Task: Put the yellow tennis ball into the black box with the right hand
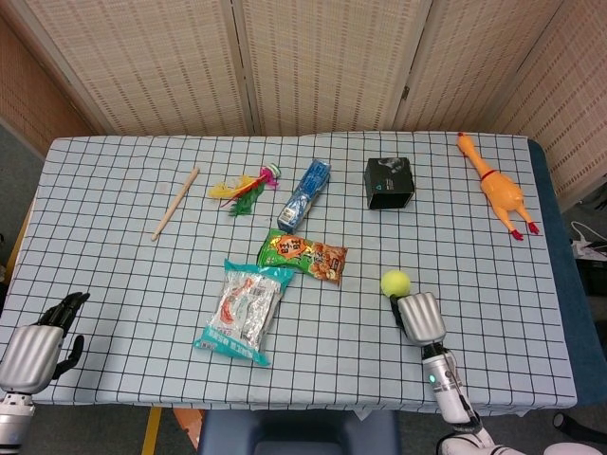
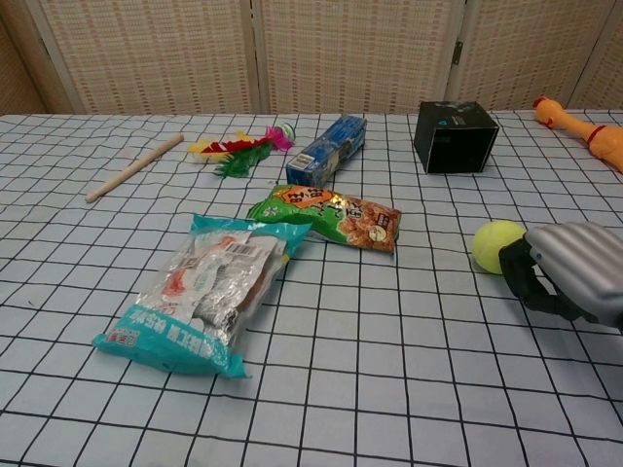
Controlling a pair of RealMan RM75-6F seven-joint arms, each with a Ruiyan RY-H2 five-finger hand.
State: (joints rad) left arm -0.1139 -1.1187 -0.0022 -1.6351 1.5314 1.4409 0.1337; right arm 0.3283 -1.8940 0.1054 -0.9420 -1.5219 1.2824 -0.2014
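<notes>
We think the main risk is that the yellow tennis ball [image 1: 395,282] rolls away over the desk [image 1: 114,275] if our right robot hand [image 1: 418,316] pushes it before closing; it could roll toward the green snack bag [image 1: 303,257]. The ball lies on the desk, well apart from the black box [image 1: 389,182]. The right robot hand is just beside the ball, holding nothing; its fingers [image 2: 518,272] curl down, partly apart, and we cannot tell if they touch it.
</notes>
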